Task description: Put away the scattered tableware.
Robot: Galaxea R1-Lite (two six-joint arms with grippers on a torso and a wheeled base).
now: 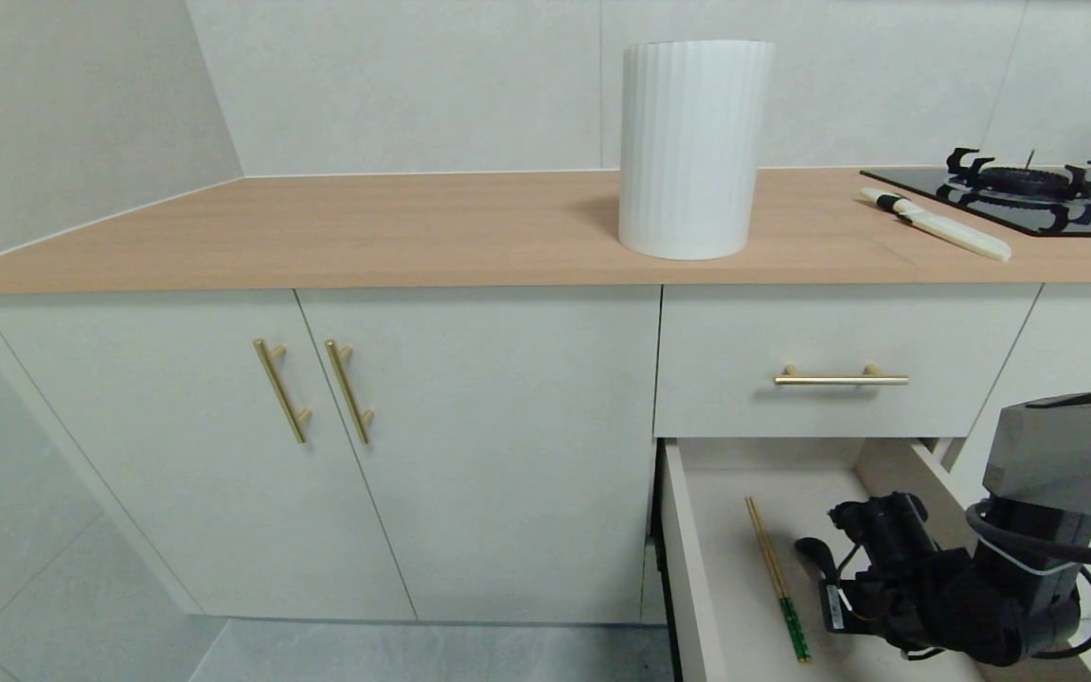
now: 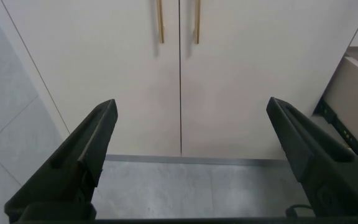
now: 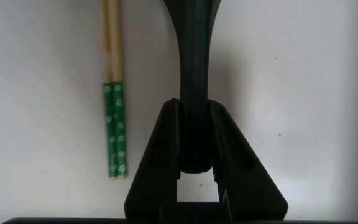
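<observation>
Right gripper (image 3: 194, 107) fingers (image 3: 164, 140) clenched on black long-handled utensil (image 3: 192, 50) inside open white drawer (image 1: 694, 559), lower right of head view, just beside green-tipped wooden chopsticks (image 3: 114, 93); left gripper (image 2: 191, 109) fingers released wide, facing white cabinet doors (image 2: 247, 81).

One white ribbed canister (image 1: 694, 152) is standing on the surface (image 1: 413, 227). To its right one cream knife (image 1: 936, 224) is lying, and past that one burner grate (image 1: 1028, 177) is showing whole on one black hob (image 1: 1000, 204).

Below the canister two drawers are sitting:
- one closed drawer (image 1: 839, 332), carrying one drawer handle (image 1: 840, 380);
- one open drawer (image 1: 688, 559), holding two chopsticks (image 1: 778, 578) side by side and one black utensil (image 3: 193, 74).

Lower left of the canister two cabinet doors (image 1: 148, 426) are hanging, wearing two door handles (image 1: 281, 391).

Two tools are showing: the left tool (image 2: 191, 109) gaping wide, the right tool (image 3: 194, 124) clamping the black utensil.
</observation>
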